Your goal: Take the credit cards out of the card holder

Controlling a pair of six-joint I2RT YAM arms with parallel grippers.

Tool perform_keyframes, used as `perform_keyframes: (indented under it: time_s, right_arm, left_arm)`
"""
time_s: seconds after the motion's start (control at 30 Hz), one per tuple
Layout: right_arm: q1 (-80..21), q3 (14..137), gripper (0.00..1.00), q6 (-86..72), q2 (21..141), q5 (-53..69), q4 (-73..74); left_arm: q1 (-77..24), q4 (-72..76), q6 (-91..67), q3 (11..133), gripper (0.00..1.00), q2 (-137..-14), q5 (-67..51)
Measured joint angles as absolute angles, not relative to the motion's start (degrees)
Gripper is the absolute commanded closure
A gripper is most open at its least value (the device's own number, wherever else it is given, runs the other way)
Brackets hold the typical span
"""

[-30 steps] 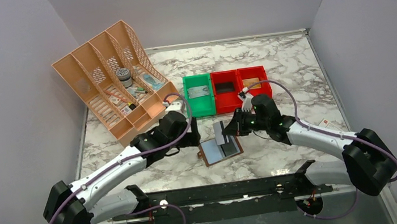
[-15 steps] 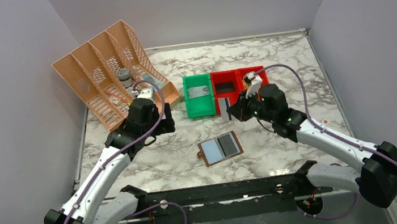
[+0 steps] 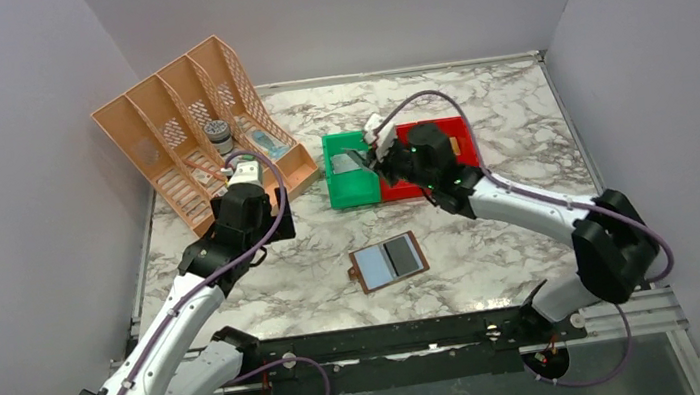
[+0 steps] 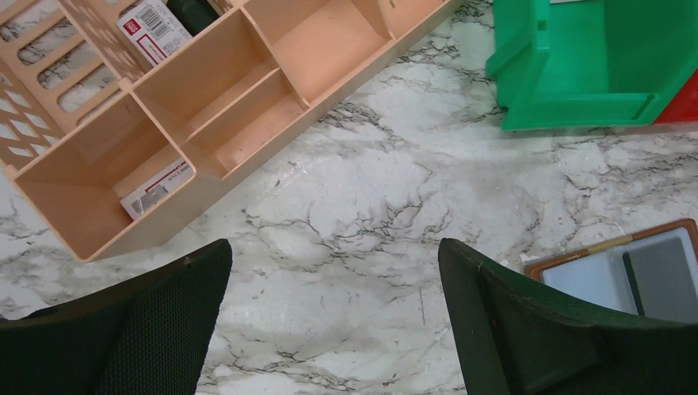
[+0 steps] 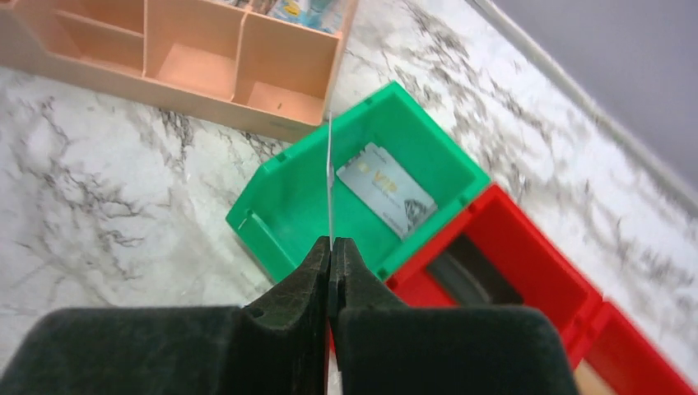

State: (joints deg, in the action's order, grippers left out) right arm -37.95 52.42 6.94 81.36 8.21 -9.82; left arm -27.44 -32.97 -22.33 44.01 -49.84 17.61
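Your right gripper (image 5: 331,247) has carried its credit card (image 5: 329,177), pinched edge-on between closed fingers, away from the card holder (image 3: 389,261) to above the green bin (image 5: 272,206). The holder lies open behind it, well apart. Your left gripper (image 4: 333,247) has pulled back and spread wide, empty. The right wrist view shows another card (image 5: 385,191) lying flat in that bin, just ahead of the fingertips.

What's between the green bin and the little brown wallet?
Only bare table lies between the bin and the wallet; the top and left wrist views show it.
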Motion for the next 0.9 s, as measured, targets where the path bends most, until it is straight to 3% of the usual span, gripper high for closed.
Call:
perform_keyframes:
  time_s: [0.2,0.4,0.9]
  right_arm:
    - [-44.1,60.0,0.99,27.0,92.6,2.7,-9.9]
    - [-43.4,64.1,0.99,37.2,98.6,-2.3,-7.5]
    - [-42.9,72.7,0.99,41.8,108.6,-3.4,-3.1]
  left_arm:
    - [-27.4,-33.0,-22.0,44.0,0.01,-50.0,19.7]
    - [-27.4,-33.0,-21.9,44.0,0.01,-49.7,20.8]
    - [-27.4,-33.0,-21.1,44.0,0.01,-50.2,20.8]
